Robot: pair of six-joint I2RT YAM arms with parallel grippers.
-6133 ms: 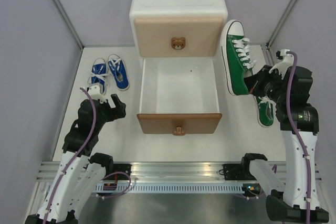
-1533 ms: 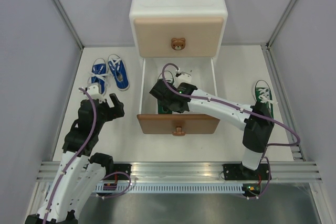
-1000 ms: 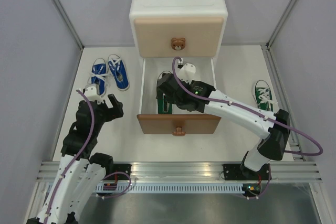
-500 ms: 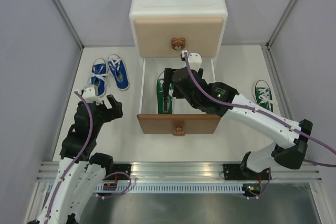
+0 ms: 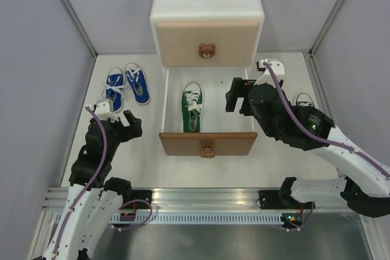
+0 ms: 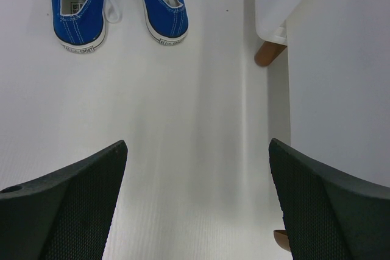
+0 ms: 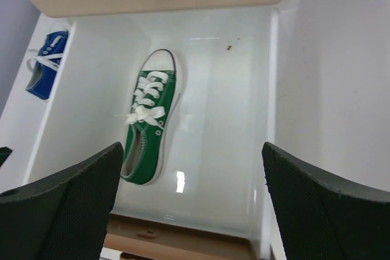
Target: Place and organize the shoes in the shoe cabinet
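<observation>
R hand (image 5: 239, 94) empty & wide open by lower drawer (image 5: 207, 143), so grab 2nd green shoe (image 5: 303, 99) off bench (image 5: 141, 156) mid-body, set it parallel just right of 1st green shoe (image 5: 192, 108), toes matching

One green sneaker (image 5: 192, 109) is laid toe-inward in the white cabinet's (image 5: 207, 4) open lower drawer (image 5: 207, 143), while its mate (image 5: 303, 100) is seen outside at right and the blue pair (image 5: 138, 82) at left.

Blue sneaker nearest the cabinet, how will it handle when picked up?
That blue sneaker is probably light; canvas sides may give. Loose laces trail between it and its neighbour, so may snag. Flat sole: unlikely to roll.
</observation>
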